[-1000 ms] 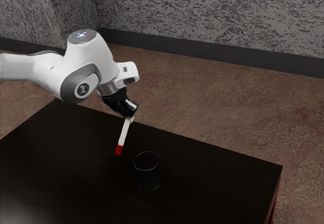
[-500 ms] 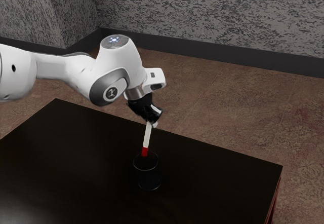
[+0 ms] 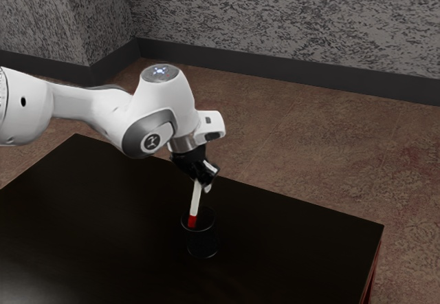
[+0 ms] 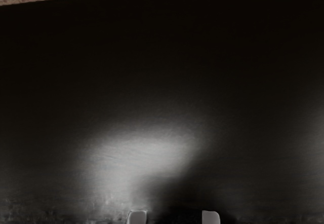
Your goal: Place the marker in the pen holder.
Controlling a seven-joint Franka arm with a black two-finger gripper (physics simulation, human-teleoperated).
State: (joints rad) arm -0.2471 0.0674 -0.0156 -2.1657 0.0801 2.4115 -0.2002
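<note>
In the exterior view my gripper (image 3: pixel 207 182) is above the pen holder (image 3: pixel 203 243), shut on the upper end of the white marker (image 3: pixel 196 199). The marker slants slightly, with its red end (image 3: pixel 192 221) lowest. That end overlaps the round mouth of the dark, upright holder, inside the rim's outline; how deep it sits is hard to tell. In the wrist view the two grey fingertips of my gripper (image 4: pixel 174 217) stand apart at the lower edge, and the marker's held part is hidden.
The dark table (image 3: pixel 103 208) extends around the holder. Its far edge runs behind my hand, with brown floor (image 3: pixel 295 139) beyond and a grey patterned wall (image 3: pixel 289 18) further back. A pale reflection lies on the tabletop (image 4: pixel 147 153) in the wrist view.
My hand first moved toward the exterior view's right, carrying the marker over the holder. Since then it has come lower, and the red end has dropped further into the rim's outline.
</note>
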